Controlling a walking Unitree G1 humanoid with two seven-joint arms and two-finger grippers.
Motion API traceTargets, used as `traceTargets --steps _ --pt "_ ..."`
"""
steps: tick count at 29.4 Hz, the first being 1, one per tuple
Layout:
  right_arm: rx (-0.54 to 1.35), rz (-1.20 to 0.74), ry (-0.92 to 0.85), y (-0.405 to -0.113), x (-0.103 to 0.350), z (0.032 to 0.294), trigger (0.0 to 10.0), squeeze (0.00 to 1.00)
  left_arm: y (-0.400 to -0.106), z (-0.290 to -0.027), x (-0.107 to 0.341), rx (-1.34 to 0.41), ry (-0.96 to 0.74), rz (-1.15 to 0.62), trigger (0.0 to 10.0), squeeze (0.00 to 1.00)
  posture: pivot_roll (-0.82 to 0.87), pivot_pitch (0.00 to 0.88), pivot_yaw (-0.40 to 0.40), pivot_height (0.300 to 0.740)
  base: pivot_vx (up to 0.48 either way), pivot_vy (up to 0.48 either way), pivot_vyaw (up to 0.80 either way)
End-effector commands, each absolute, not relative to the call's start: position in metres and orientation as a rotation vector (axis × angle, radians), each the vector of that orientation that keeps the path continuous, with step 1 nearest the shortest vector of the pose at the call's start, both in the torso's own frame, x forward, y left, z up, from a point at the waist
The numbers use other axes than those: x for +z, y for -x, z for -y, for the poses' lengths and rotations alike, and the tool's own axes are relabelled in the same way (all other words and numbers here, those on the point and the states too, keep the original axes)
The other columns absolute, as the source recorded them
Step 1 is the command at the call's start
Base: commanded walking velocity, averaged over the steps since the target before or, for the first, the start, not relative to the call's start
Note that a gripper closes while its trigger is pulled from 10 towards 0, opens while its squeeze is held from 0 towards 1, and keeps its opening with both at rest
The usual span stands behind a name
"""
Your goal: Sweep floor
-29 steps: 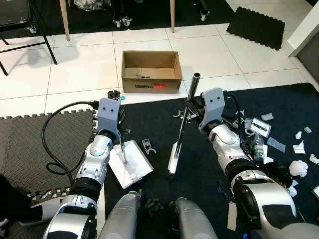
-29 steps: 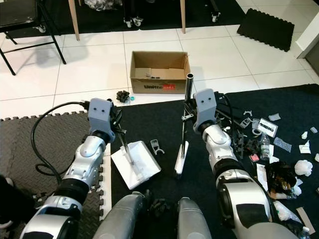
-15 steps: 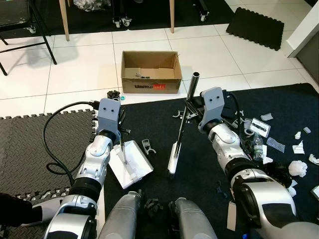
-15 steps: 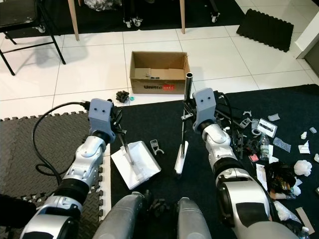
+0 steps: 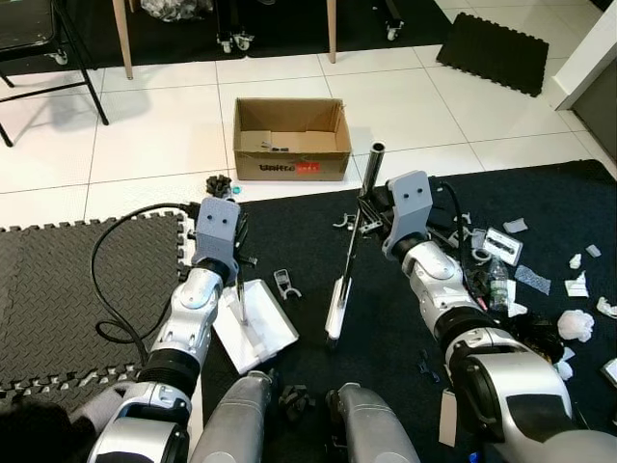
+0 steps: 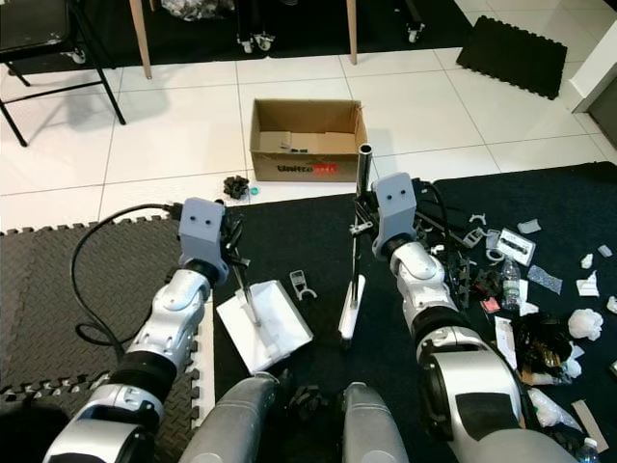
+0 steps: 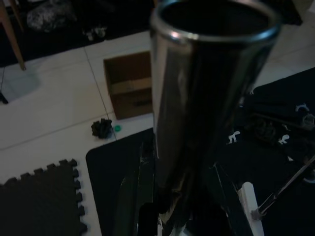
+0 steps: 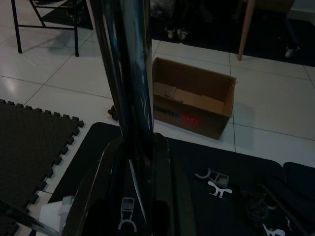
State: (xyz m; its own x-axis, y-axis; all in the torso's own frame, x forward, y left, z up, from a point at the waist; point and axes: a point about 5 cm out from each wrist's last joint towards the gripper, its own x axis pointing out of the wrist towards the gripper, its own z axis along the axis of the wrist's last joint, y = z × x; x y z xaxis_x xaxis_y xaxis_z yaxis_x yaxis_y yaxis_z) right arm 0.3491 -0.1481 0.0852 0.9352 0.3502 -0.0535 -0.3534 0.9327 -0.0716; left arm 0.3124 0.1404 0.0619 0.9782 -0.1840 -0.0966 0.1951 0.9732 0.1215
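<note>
A white dustpan [image 5: 254,330] lies on the black carpet [image 5: 386,289] in front of my knees. Its thin upright handle [image 5: 240,297] is held by my left gripper [image 5: 237,258], shut on it; the chrome tube [image 7: 197,98] stands between the dark fingers [image 7: 141,196]. My right gripper [image 5: 370,214] is shut on the broom's chrome pole [image 5: 364,193], seen close up as a pole [image 8: 128,73] in the right wrist view. The pole tilts, and the broom's narrow white head [image 5: 335,311] rests on the carpet right of the dustpan.
An open cardboard box [image 5: 289,140] stands on the white tiles ahead. Scattered litter, a bottle [image 5: 496,282] and crumpled paper [image 5: 577,324], covers the carpet at right. A small white clip [image 5: 283,283] lies between dustpan and broom. A grey foam mat [image 5: 58,280] is left, a chair [image 5: 43,43] far left.
My left arm has edged a little to the right with the dustpan handle, and its cable has shifted. The right arm and broom have stayed put.
</note>
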Motion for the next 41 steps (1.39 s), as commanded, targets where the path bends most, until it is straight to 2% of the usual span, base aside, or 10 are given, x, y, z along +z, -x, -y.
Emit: traceTargets --steps 1,13,24,38,41 --pt "0.359 -0.044 0.078 -0.347 0.083 0.148 10.0 0.0 -0.315 -0.133 0.067 -0.202 -0.141 -0.046 10.0 0.0 0.01 0.123 -0.039 0.74 0.0 0.0 0.0" --pt "0.373 -0.037 0.108 -0.349 0.088 0.158 10.0 0.0 -0.323 -0.119 0.072 -0.2 -0.116 -0.032 10.0 0.0 -0.03 0.131 -0.083 0.74 0.0 0.0 0.0" --pt "0.411 -0.039 0.121 -0.349 0.088 0.156 10.0 0.0 -0.317 -0.117 0.068 -0.18 -0.099 -0.023 10.0 0.0 -0.02 0.15 -0.111 0.74 0.0 0.0 0.0" --pt "0.466 -0.03 0.124 -0.348 0.088 0.142 10.0 0.0 -0.315 -0.134 0.066 -0.144 -0.123 -0.027 10.0 0.0 0.0 0.166 -0.099 0.74 0.0 0.0 0.0" --pt "0.485 -0.011 0.091 -0.352 0.094 0.128 10.0 0.0 -0.316 -0.144 0.068 -0.128 -0.141 -0.021 10.0 0.0 0.05 0.168 -0.059 0.74 0.0 0.0 0.0"
